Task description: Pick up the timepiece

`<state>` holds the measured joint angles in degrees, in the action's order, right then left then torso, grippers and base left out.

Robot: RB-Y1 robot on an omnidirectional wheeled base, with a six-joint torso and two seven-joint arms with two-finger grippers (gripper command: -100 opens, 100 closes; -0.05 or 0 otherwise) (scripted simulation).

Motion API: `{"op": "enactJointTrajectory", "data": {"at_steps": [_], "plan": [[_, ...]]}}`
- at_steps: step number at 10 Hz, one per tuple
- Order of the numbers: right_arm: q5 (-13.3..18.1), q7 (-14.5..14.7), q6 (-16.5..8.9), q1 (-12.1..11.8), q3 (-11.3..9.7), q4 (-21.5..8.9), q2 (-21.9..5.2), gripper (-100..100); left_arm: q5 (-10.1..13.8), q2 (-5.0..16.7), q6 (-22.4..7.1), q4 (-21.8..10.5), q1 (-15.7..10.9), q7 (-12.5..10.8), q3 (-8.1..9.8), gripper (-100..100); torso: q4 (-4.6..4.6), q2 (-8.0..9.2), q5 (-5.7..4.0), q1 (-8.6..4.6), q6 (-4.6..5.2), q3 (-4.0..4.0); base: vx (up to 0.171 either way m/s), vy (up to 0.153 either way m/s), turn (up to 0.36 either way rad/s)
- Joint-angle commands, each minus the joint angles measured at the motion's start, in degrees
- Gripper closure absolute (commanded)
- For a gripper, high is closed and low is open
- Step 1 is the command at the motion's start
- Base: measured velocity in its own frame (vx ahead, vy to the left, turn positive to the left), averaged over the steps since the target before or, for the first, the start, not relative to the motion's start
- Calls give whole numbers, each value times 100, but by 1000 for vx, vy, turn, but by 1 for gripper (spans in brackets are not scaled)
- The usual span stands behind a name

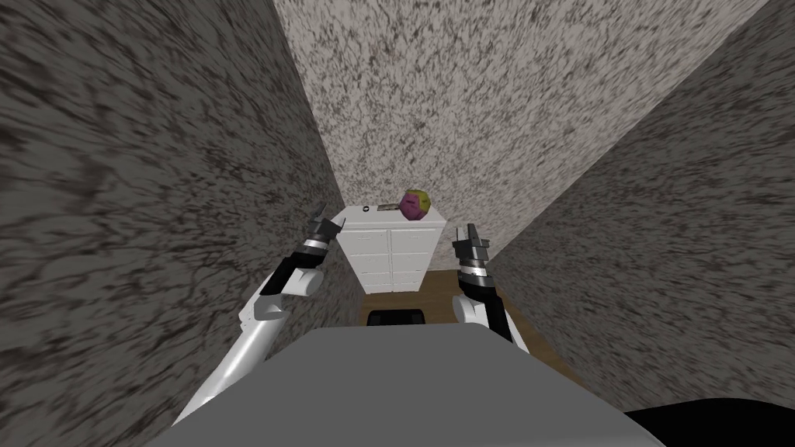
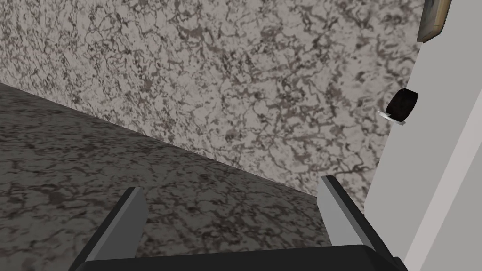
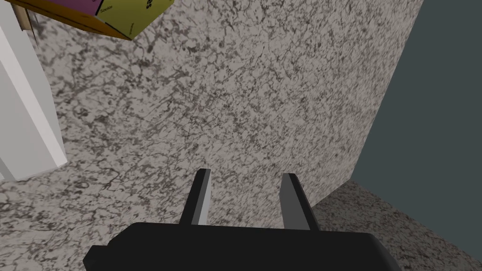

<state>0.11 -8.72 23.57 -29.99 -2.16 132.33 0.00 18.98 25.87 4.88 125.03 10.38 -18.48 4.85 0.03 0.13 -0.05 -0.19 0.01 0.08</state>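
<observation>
My head view shows a narrow passage between speckled walls (image 1: 155,194), with a white counter (image 1: 404,248) with drawer fronts standing at its far end on a wooden floor (image 1: 442,299). On its top, from my left to my right, lie the timepiece (image 1: 365,208), seen there as a small dark ring, a flat grey slab (image 1: 387,207), and a many-sided ball (image 1: 414,205) in purple and yellow. Both arms are raised short of the counter, the left pincer (image 1: 326,223) near its left front corner and the right pincer (image 1: 470,231) off its right side.

My left wrist view gives the timepiece (image 2: 401,104) more plainly. It is a dark round body with a silvery rim, resting on the counter top (image 2: 447,164) close to the edge, well apart from my fingers and off to one side of them. The slab (image 2: 435,19) beyond it shows a tan edge. My left pincer (image 2: 231,184) is spread wide and holds nothing.

My right wrist view catches the ball (image 3: 122,14) close. Its yellow face carries small black lettering that I cannot read. The counter's white side (image 3: 23,117) shows below the ball. My right pincer (image 3: 245,173) is released too, with a narrower gap and only wall between the fingers.
</observation>
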Motion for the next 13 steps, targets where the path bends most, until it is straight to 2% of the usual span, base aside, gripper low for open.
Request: {"op": "enactJointTrajectory", "data": {"at_steps": [1, 2, 3, 4, 6, 7, 8, 9, 10, 11, 12, 13], "plan": [[0, 0, 0, 0, 0, 0, 0, 0, 75, 93, -237, -65, -87, -98, 33, -100, 0, 0, 0, 0, 0, 0, -42, -43, 9], [0, 0, 0, 0, 0, 0, 0, 0, 228, 287, -427, -213, -283, -272, 109, -100, 0, -1, 0, 1, 0, 0, -40, -57, 6], [0, 0, 0, 0, 0, 0, 0, 0, 228, 287, -575, -213, -283, -272, 109, -100, 0, -1, -1, -3, 0, 0, -30, -50, 8], [0, 0, 0, 0, 0, 0, 0, 0, 385, 484, -740, -367, -481, -453, 196, -100, -1, -4, 0, -2, 0, -2, -29, -60, -1], [0, 0, 0, 0, 0, 0, 0, 0, 385, 484, -934, -367, -481, -453, 196, -100, -1, -6, -1, -2, 0, -3, -23, -34, 0], [0, 0, 0, 0, 0, 0, 0, 0, 544, 684, -1162, -527, -681, -641, 291, -100, -2, -8, 1, 8, -1, -4, -21, -34, -16], [0, 0, 0, 0, 0, 0, 0, 0, 544, 684, -1292, -527, -681, -641, 291, -100, -2, -8, 1, 6, 0, -5, -20, -36, -3], [0, 0, 0, 0, 0, 0, 0, 0, 706, 886, -1467, -691, -880, -835, 397, -100, -2, -9, 1, 4, 0, -5, -27, -53, -20], [0, 0, 0, 0, 0, 0, 0, 0, 706, 886, -1657, -691, -880, -835, 397, -100, -2, -8, 0, -1, 0, -4, -16, -49, -13], [0, 0, 0, 0, 0, 0, 0, 0, 706, 886, -1711, -691, -880, -835, 397, -100, -2, -10, 0, -1, 0, -5, -6, -25, -1], [0, 0, 0, -1, 0, 0, 0, 0, 868, 1092, -1946, -860, -1076, -1034, 510, -100, -3, -12, 1, 6, -1, -7, -13, -40, -36], [0, 0, 0, 0, 0, 0, 0, 0, 868, 1092, -2090, -860, -1076, -1034, 510, -100, -3, -13, 1, 3, 1, -7, -9, -43, -25]]}}
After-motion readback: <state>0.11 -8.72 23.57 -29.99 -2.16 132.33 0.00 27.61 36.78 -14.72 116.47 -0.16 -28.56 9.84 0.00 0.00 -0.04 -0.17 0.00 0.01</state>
